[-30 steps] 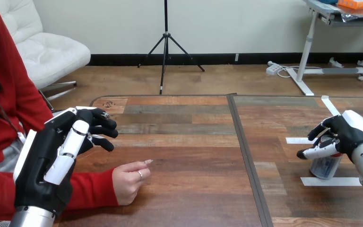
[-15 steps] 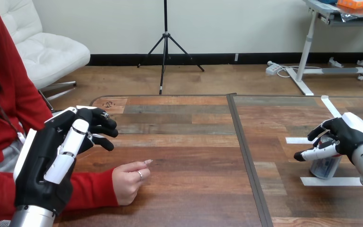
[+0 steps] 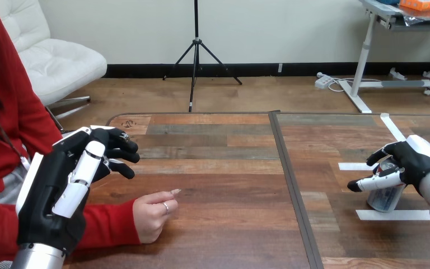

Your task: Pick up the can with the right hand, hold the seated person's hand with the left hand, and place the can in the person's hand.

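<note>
While the can (image 3: 385, 197) stands upright at the table's (image 3: 218, 168) right with your right hand (image 3: 414, 162) against its top (whether clasped, you cannot tell) and your left hand (image 3: 56, 190) hangs loose and empty at left, judge it light, slick, dentable: grasp mid-wall, gently.

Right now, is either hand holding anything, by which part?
The left hand holds nothing. The right hand is at the top of the can, which stands on the table; whether it grips cannot be told.
</note>
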`<state>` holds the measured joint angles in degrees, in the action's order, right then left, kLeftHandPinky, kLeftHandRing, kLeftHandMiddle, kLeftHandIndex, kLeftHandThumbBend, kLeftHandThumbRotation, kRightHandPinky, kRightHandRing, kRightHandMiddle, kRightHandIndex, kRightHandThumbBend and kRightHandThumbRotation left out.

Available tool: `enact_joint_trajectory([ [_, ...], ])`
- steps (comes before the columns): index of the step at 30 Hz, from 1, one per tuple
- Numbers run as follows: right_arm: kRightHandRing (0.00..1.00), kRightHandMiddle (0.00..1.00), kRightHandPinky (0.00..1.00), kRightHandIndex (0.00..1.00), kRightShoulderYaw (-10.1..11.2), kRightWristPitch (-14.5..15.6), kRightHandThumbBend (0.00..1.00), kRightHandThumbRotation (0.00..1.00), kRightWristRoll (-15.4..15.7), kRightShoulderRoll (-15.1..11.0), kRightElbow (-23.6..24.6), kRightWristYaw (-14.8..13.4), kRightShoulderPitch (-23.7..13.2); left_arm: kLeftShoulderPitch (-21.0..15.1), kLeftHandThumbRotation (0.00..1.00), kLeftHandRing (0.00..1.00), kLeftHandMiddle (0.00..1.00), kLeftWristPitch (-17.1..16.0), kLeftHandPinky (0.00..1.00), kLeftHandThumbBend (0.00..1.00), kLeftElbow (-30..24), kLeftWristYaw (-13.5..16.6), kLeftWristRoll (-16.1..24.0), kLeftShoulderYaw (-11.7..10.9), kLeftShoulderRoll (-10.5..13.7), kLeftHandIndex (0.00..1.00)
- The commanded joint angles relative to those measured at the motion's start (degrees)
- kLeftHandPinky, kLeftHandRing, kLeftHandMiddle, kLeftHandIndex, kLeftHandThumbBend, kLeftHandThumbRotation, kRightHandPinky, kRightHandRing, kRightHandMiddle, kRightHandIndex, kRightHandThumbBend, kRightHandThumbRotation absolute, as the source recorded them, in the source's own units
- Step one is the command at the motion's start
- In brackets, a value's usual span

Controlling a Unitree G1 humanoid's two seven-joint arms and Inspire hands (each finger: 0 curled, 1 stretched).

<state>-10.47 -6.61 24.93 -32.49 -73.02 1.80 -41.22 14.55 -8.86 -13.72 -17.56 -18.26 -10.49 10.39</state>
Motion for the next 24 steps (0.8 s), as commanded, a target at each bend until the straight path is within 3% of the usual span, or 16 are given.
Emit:
enact_joint_trajectory([
  [1,0.66,0.7,0.59,0.7,0.0,0.4,1.0,0.26,0.0,-2.4,1.1,0.5,-6.4,-3.6,0.61,0.54,0.54,-0.5,0.41,0.24,-1.4,0.3,0.2,-0.4,0.6,0.5],
  [24,0.64,0.68,0.58,0.7,0.8,-1.5,1.0,0.23,-0.9,-3.8,1.7,0.5,-6.2,-3.9,0.62,0.54,0.54,-1.0,0.41,0.23,-0.8,0.1,0.3,-0.6,0.7,0.5],
])
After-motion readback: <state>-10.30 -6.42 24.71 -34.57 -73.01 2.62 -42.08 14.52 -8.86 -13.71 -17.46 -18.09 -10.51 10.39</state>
